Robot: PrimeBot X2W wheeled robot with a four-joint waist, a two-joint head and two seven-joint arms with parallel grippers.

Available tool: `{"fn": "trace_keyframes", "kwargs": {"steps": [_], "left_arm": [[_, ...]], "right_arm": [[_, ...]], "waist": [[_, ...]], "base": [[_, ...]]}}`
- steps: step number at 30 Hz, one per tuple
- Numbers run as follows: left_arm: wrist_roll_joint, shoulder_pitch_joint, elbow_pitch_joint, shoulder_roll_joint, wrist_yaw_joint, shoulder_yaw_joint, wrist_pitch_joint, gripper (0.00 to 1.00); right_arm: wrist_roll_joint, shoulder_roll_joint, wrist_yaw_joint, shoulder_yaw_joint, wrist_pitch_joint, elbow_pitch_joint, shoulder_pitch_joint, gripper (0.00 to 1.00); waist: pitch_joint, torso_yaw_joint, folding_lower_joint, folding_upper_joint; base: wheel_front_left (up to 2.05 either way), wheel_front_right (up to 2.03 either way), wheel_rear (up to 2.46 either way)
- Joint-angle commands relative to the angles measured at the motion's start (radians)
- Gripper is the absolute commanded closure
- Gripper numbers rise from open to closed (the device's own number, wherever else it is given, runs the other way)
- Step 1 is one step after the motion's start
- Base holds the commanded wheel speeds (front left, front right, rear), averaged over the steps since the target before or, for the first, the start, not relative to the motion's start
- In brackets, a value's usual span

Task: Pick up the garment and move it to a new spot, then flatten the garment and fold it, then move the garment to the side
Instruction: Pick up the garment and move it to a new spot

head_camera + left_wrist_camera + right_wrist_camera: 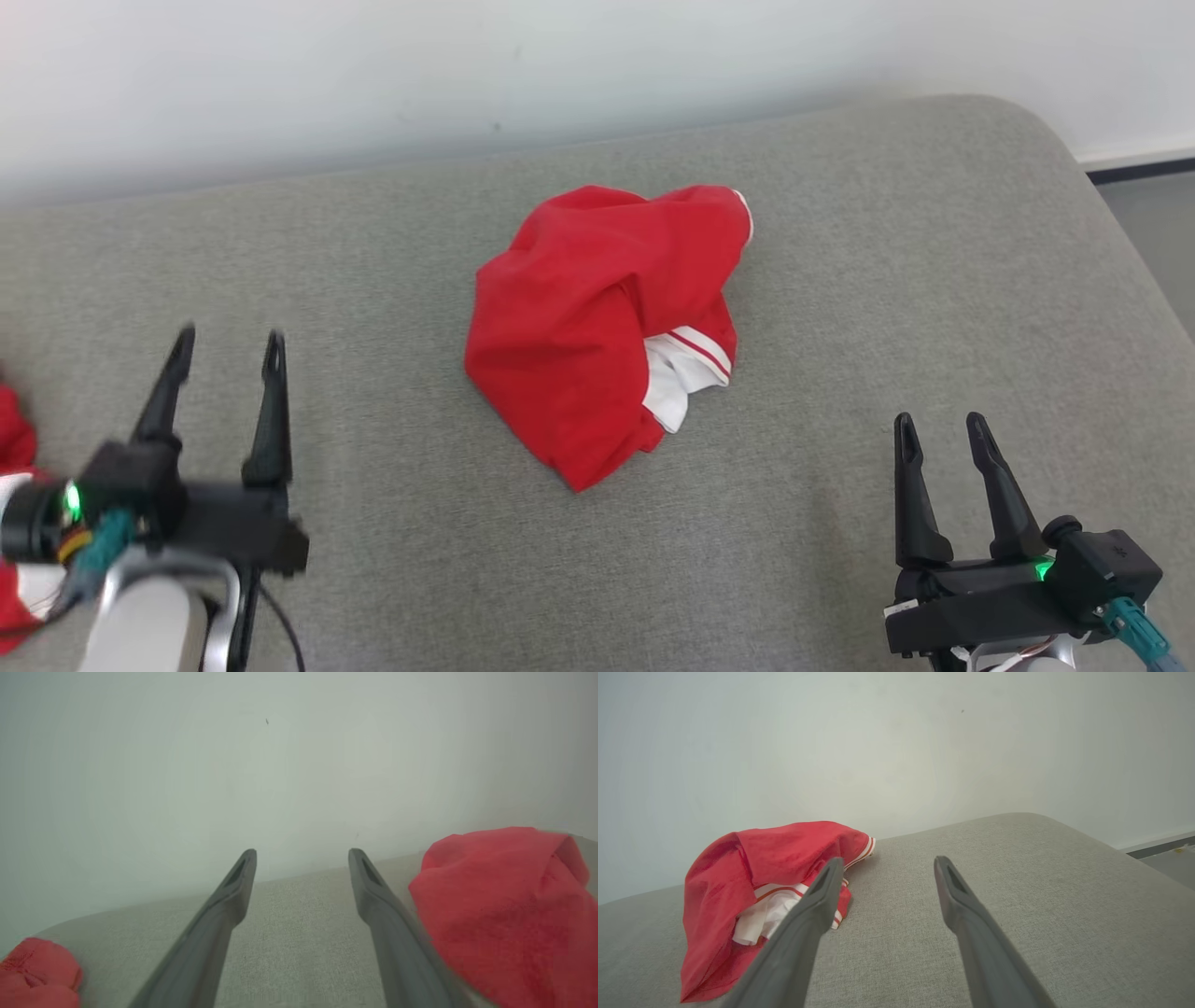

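A crumpled red garment (579, 327) lies heaped near the middle of the grey cushion (840, 280), closer to its far edge by the wall than to the near edge, with a white striped cuff (686, 369) tucked under its near right side. The left gripper (231, 336) hangs above the cushion's near left part, fingers spread and holding nothing. The right gripper (940, 422) waits over the near right part, also spread and empty. Both are well apart from the cloth.

The heap itself looks like the main hazard. Its layers are doubled over, so a pinch on the topmost fold would probably lift one layer and drag the rest along bunched, leaving more to flatten afterwards. A pinch driven too low could catch the cushion's woven cover along with the cloth.

A second red cloth (14, 439) sits at the cushion's left edge, just beside the left arm, and a reach on that side might snag the wrong piece. The rounded far right corner falls away to the floor, so a drop near it could slide off.
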Motion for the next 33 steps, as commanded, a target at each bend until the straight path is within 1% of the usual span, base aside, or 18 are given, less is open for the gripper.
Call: {"fn": "trace_keyframes", "kwargs": {"steps": [1, 5, 12, 18, 23, 26, 29, 30, 33], "left_arm": [[0.014, 0.058, -0.026, -0.007, 0.012, 0.023, -0.003, 0.00], [0.032, 0.124, -0.053, -0.017, 0.017, 0.052, -0.003, 0.00], [0.064, 0.252, -0.105, -0.053, -0.012, 0.124, -0.003, 0.00], [0.092, 0.357, -0.177, -0.128, -0.020, 0.206, -0.003, 0.00], [0.133, 0.418, -0.234, -0.193, -0.045, 0.252, -0.003, 0.00], [0.161, 0.442, -0.265, -0.221, -0.063, 0.277, -0.003, 0.00], [0.187, 0.459, -0.291, -0.239, -0.080, 0.293, -0.003, 0.00], [0.208, 0.462, -0.300, -0.241, -0.093, 0.294, -0.003, 0.00], [0.244, 0.483, -0.309, -0.236, -0.112, 0.273, -0.003, 0.00]], "right_arm": [[-0.009, -0.001, 0.003, -0.002, -0.001, 0.000, 0.017, 0.00], [-0.013, -0.001, 0.003, -0.002, -0.001, -0.001, 0.017, 0.00], [-0.025, -0.001, 0.003, -0.006, -0.001, 0.000, 0.026, 0.00], [-0.031, -0.001, 0.003, -0.011, -0.001, -0.002, 0.044, 0.00], [-0.046, -0.001, 0.003, -0.016, -0.001, -0.015, 0.067, 0.00], [-0.053, -0.001, 0.003, -0.019, -0.001, -0.019, 0.084, 0.00], [-0.054, -0.001, 0.003, -0.021, -0.001, -0.021, 0.096, 0.00], [-0.058, -0.001, 0.003, -0.020, -0.001, -0.020, 0.103, 0.00], [-0.062, -0.001, 0.003, -0.021, -0.001, -0.022, 0.119, 0.00]], "waist": [[-0.012, 0.017, 0.0000, 0.0000], [-0.018, 0.028, 0.0000, 0.0000], [-0.036, 0.047, 0.0000, 0.0000], [-0.058, 0.062, 0.0000, 0.0000], [-0.075, 0.083, 0.0000, 0.0000], [-0.086, 0.094, 0.0000, 0.0000], [-0.098, 0.101, 0.0000, 0.0000], [-0.104, 0.105, 0.0000, 0.0000], [-0.113, 0.108, 0.0000, 0.0000]], "base": [[0.00, 0.00, 0.00], [0.00, 0.00, 0.00], [0.00, 0.00, 0.00], [0.00, 0.00, 0.00], [0.00, 0.00, 0.00], [0.00, 0.00, 0.00], [0.00, 0.00, 0.00], [0.00, 0.00, 0.00], [0.00, 0.00, 0.00]]}}
